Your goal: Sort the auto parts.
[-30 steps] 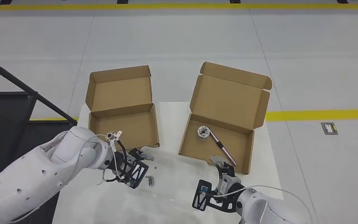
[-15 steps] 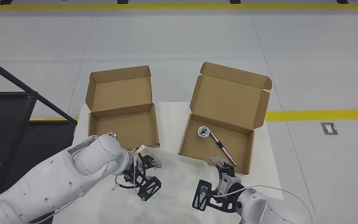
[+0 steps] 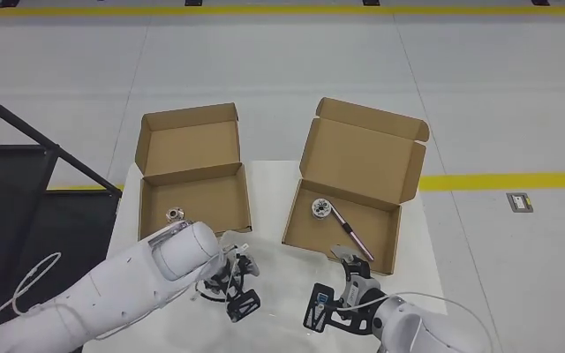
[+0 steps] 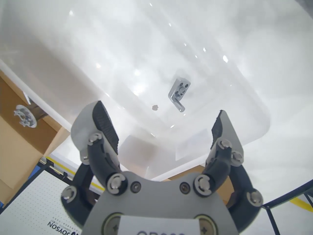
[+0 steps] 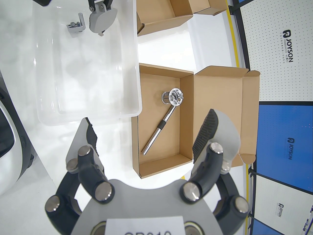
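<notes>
A small L-shaped metal bracket [image 4: 179, 94] lies on the floor of a clear plastic tray [image 4: 256, 123]. My left gripper [image 4: 162, 123] hangs open just above the tray, close beside the bracket [image 5: 76, 25], holding nothing. In the top view the left gripper [image 3: 237, 287] covers that spot. My right gripper [image 5: 149, 130] is open and empty near the table's front edge [image 3: 340, 304]. It sits in front of the right cardboard box [image 5: 185, 118], which holds a round metal part [image 5: 174, 96] and a metal rod [image 5: 156, 130].
The left cardboard box [image 3: 190, 176] has a small metal part [image 3: 174, 214] near its front wall. Both boxes have their lids folded back. The tray [image 5: 135, 50] lies in front of the boxes, between the two arms.
My left arm has turned its gripper and lowered it over the tray where the bracket lies. The right arm has kept still.
</notes>
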You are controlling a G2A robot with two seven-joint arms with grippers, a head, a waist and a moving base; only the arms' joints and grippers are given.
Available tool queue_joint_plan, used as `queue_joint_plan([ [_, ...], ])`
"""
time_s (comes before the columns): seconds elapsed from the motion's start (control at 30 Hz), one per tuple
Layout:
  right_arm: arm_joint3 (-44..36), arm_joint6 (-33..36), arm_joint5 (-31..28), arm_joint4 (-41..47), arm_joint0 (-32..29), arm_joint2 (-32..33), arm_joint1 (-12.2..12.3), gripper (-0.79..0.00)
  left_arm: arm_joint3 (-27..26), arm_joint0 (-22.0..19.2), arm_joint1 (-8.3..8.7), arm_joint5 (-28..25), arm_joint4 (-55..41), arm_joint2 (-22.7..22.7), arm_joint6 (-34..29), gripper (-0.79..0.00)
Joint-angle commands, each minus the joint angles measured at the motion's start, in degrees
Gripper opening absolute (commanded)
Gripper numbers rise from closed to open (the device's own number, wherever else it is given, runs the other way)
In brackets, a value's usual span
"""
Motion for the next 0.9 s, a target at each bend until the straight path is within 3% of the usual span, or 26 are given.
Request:
queue_joint_plan([
  [0.0, 0.00, 0.00, 0.00, 0.00, 0.00, 0.00, 0.00, 0.000, 1.15, 0.81, -1.26, 0.00, 0.03, 0.00, -0.84, 0.000],
  [0.2, 0.00, 0.00, 0.00, 0.00, 0.00, 0.00, 0.00, 0.000, 4.88, 1.31, -4.68, 0.87, 0.75, 0.00, -1.11, -0.006],
  [0.43, 0.00, 0.00, 0.00, 0.00, 0.00, 0.00, 0.00, 0.000, 8.38, 2.30, -7.61, 0.64, 3.74, 0.00, 0.66, -0.108],
  [0.6, 0.00, 0.00, 0.00, 0.00, 0.00, 0.00, 0.00, 0.000, 10.20, 3.10, -8.94, 0.00, 8.52, 0.00, 4.30, -0.172],
  [0.87, 0.00, 0.00, 0.00, 0.00, 0.00, 0.00, 0.00, 0.000, 12.44, 2.80, -9.68, 0.00, 17.56, 0.00, 13.30, -0.172],
])
